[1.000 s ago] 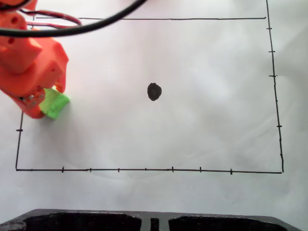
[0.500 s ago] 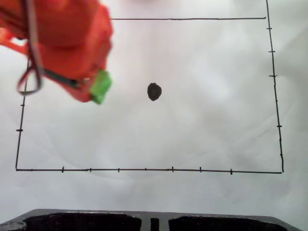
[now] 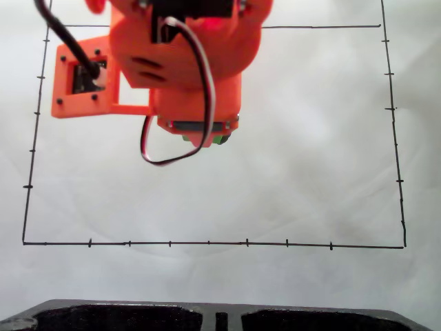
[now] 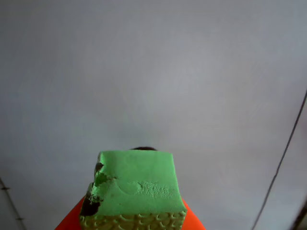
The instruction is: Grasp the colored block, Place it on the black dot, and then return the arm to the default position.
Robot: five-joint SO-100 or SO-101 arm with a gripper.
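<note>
Centrally, one colored block (image 4: 135, 189) was held pinched in the gripper (image 3: 205, 140) of the arm (image 3: 186, 62), just before one black dot (image 4: 143, 148) seen at its far edge on white paper (image 3: 310, 172).

white paper (image 3: 310, 172) covers the surface, evenly and softly lit; a hand-drawn black border (image 3: 207, 243) with tick marks frames it, and below that border a dark moulded edge (image 3: 220, 316) spans the bottom
</note>
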